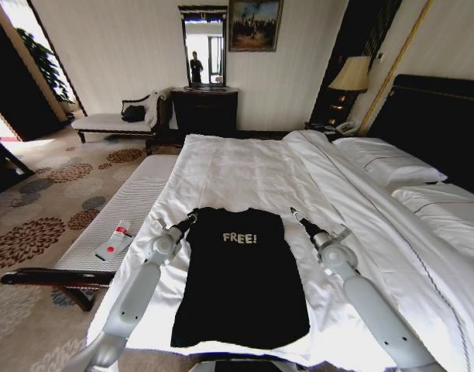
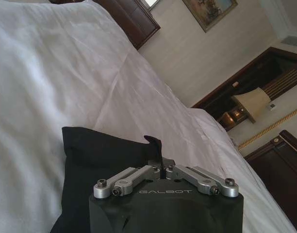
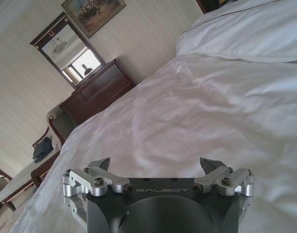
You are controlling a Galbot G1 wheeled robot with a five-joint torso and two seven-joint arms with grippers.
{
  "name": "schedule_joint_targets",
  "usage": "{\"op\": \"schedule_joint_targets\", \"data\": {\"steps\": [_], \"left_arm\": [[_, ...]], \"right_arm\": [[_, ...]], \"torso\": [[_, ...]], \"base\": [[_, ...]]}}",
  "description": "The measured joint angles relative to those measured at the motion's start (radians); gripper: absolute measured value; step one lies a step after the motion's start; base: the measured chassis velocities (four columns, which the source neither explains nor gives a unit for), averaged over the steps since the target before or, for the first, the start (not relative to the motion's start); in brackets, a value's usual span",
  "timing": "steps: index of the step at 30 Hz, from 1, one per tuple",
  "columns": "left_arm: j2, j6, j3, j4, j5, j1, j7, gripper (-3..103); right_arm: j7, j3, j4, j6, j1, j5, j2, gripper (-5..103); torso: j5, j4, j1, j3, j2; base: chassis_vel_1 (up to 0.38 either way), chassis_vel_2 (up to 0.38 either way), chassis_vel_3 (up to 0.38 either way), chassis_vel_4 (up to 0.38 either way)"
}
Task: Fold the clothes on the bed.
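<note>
White bed (image 1: 245, 167) carries the black T-shirt (image 1: 241, 279); left claw (image 2: 161, 162) pinched closed at its left shoulder, right claw (image 3: 156, 165) spread wide, empty.

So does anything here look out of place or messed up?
Mostly tidy. The black T-shirt lies flat on the bed, sleeves already tucked in. The left gripper is shut at its shoulder corner; the right gripper is open beside the other. One stray: a small red-and-white item on the bench.
</note>
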Motion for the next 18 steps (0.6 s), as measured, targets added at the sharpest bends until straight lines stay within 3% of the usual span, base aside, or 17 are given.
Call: {"op": "schedule_joint_targets", "data": {"steps": [17,18], "left_arm": [[-0.044,0.003,0.074,0.048,0.037,-0.028,-0.006,-2],[-0.045,0.002,0.079,0.042,0.044,-0.024,-0.007,2]], "right_arm": [[0.002,-0.001,-0.013,0.000,0.000,-0.017,0.012,100],[0.002,-0.002,-0.014,0.000,0.000,-0.019,0.013,100]], "torso": [[0.0000,0.0000,0.000,0.000,0.000],[-0.0001,0.0000,0.000,0.000,0.000]], "base": [[0.000,0.000,0.000,0.000],[0.000,0.000,0.000,0.000]]}}
